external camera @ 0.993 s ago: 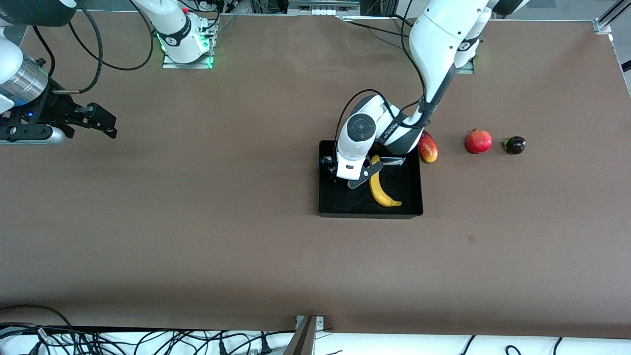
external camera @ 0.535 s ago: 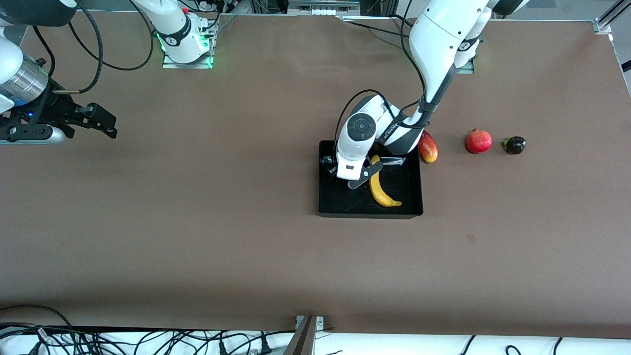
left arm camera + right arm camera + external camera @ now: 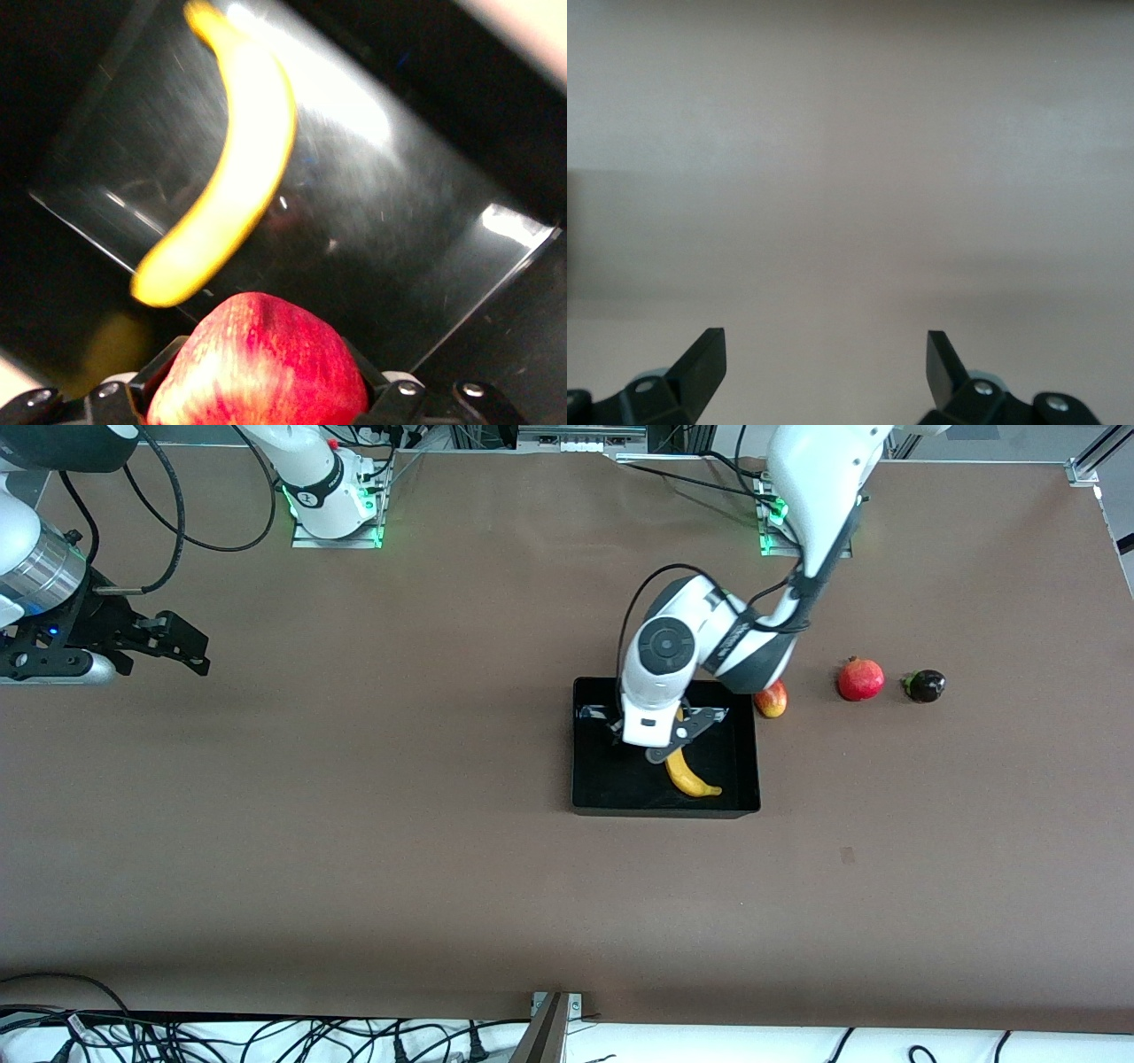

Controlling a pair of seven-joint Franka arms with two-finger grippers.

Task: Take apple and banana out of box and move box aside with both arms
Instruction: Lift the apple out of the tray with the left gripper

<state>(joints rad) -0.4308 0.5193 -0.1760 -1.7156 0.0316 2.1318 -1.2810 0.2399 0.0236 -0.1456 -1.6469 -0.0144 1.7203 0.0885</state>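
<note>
My left gripper (image 3: 264, 382) is shut on the small red apple (image 3: 261, 363) with yellowish patches. It hangs over the shallow black box (image 3: 620, 795). In the front view the left gripper (image 3: 660, 746) hides the apple. The yellow banana (image 3: 692, 778) lies in the box, partly under that hand; the left wrist view shows the banana (image 3: 232, 168) on the glossy box floor (image 3: 399, 239) below the apple. My right gripper (image 3: 188, 650) waits open over bare table at the right arm's end; its fingers (image 3: 704, 363) hold nothing.
A red-yellow mango (image 3: 772, 701) lies on the table close beside the box, half hidden by the left arm. A round red pomegranate (image 3: 860, 678) and a small dark purple fruit (image 3: 924, 685) lie farther toward the left arm's end. Cables (image 3: 266, 1041) run along the near edge.
The left gripper closed on the apple. It then rose and shifted toward the left arm's end, and it now covers more of the banana and mango. The right arm has not moved.
</note>
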